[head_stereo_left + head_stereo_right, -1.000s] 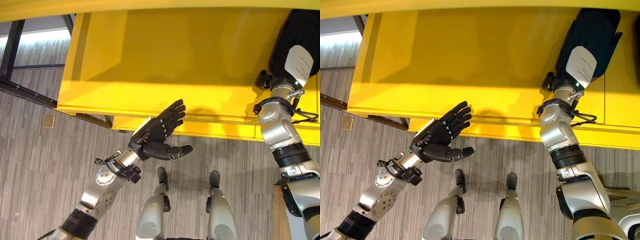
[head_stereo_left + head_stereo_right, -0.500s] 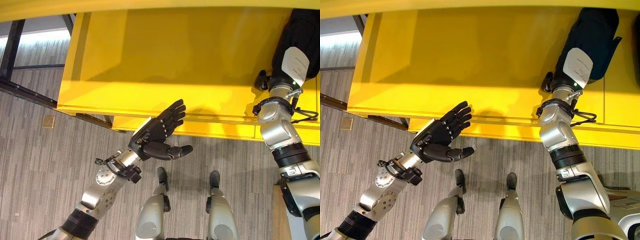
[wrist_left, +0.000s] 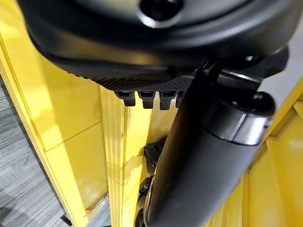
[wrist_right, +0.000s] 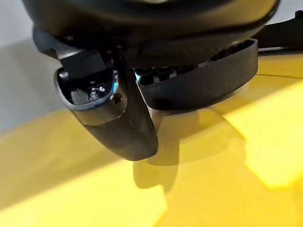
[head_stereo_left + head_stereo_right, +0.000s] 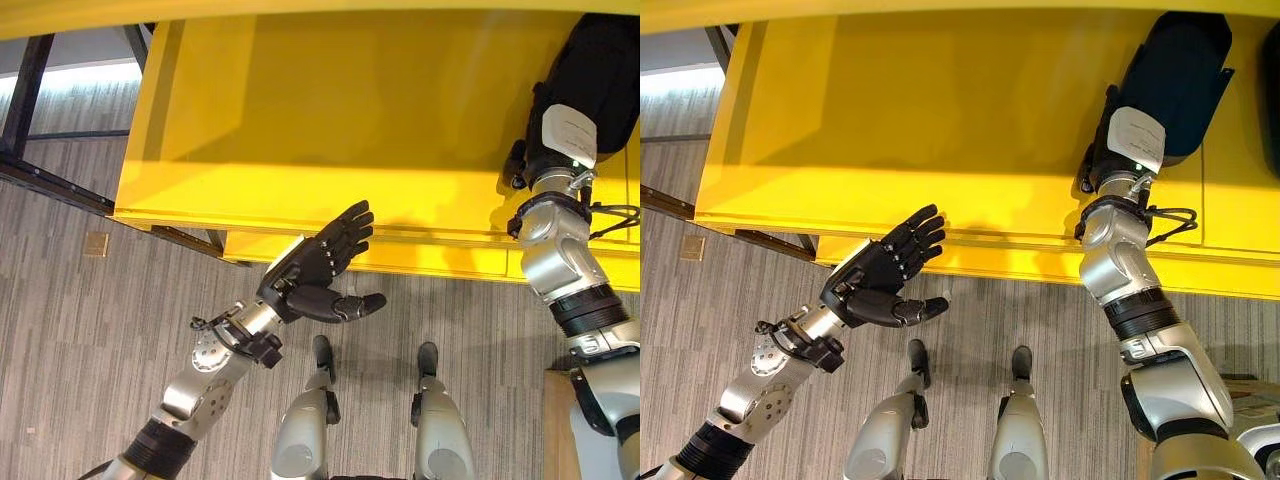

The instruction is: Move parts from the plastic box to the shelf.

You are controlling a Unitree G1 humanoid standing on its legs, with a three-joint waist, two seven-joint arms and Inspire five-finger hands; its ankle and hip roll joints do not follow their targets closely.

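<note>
Shelf: a bright yellow metal shelf (image 5: pixel 330 130) stood above a grey striped carpet floor (image 5: pixel 90 330).
Left hand: the left hand (image 5: pixel 315 268) hovered just in front of the shelf's front lip, fingers straight and released, thumb out, holding nothing.
Right hand: the right hand (image 5: pixel 1118 150) reached onto the shelf's right end, touching a large black part (image 5: pixel 1175 85) lying there; whether its fingers grasped it cannot be told.
</note>
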